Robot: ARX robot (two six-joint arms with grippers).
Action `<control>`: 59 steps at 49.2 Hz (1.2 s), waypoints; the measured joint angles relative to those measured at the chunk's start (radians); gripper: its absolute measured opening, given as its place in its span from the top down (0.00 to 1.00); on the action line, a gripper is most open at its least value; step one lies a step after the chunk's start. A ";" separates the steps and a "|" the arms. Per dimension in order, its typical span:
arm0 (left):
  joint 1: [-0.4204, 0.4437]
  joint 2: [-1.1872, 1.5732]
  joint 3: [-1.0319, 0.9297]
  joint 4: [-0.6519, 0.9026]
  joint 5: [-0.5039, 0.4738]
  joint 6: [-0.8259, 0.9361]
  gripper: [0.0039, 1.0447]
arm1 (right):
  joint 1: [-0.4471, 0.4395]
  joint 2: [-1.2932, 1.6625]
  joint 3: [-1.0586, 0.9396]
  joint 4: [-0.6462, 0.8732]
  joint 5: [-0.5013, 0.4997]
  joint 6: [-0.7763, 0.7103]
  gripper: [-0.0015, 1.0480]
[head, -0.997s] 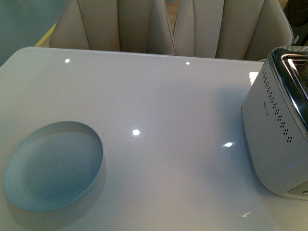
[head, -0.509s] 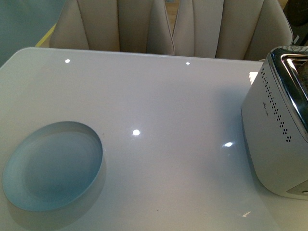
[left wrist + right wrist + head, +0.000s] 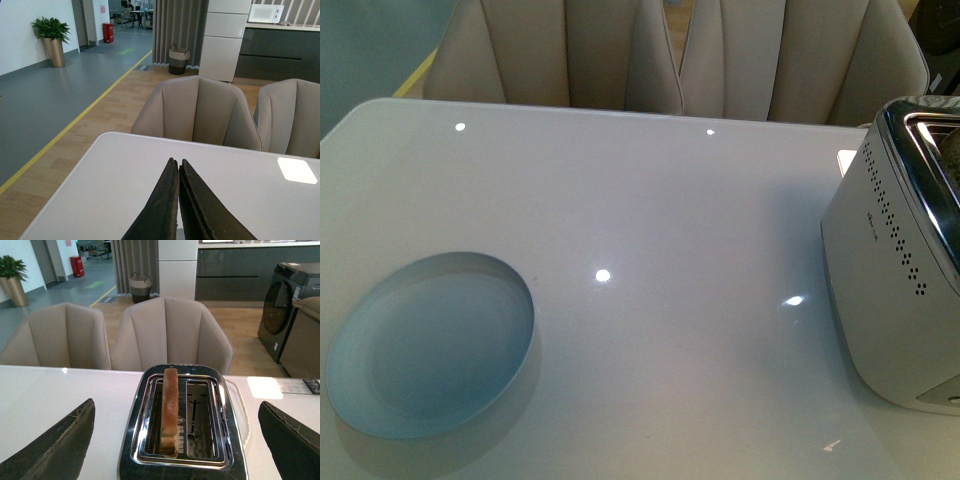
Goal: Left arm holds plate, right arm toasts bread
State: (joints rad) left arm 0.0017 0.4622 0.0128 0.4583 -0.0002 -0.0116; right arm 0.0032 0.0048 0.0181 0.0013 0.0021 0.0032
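- Upright in one slot of the toaster (image 3: pixel 182 425) stands the bread (image 3: pixel 170 407), a tan slice seen edge-on in our right wrist view, its top crust above the slot opening; the slot beside it holds nothing.
- Our right gripper (image 3: pixel 180 440) hovers above the toaster with its jaws spread wide, one dark finger on each side of the chrome top, touching neither toaster nor bread.
- Our plate (image 3: pixel 430 345), round and pale blue-white, lies flat on the white table (image 3: pixel 660 220) at the near left in the front view, well apart from the toaster (image 3: pixel 895 270) at the right edge.
- Our left gripper (image 3: pixel 178 167) has its jaws pressed together with nothing between them, hanging over bare table; only a sliver of the plate's rim shows at the bottom of that view.
- Beyond the table's far edge stand beige chairs (image 3: pixel 660 55).
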 joint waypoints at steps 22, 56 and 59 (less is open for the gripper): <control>0.000 -0.235 0.000 -0.230 0.000 0.000 0.97 | 0.000 0.000 0.000 0.000 0.000 0.000 0.08; 0.000 -0.456 0.000 -0.457 0.000 0.000 0.80 | 0.000 0.000 0.000 0.000 0.000 0.000 0.08; 0.000 -0.456 0.000 -0.457 0.000 0.001 0.71 | 0.000 0.000 0.000 0.000 0.000 0.000 0.08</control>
State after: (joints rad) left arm 0.0017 0.0063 0.0132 0.0017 -0.0002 -0.0109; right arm 0.0032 0.0048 0.0181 0.0013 0.0021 0.0029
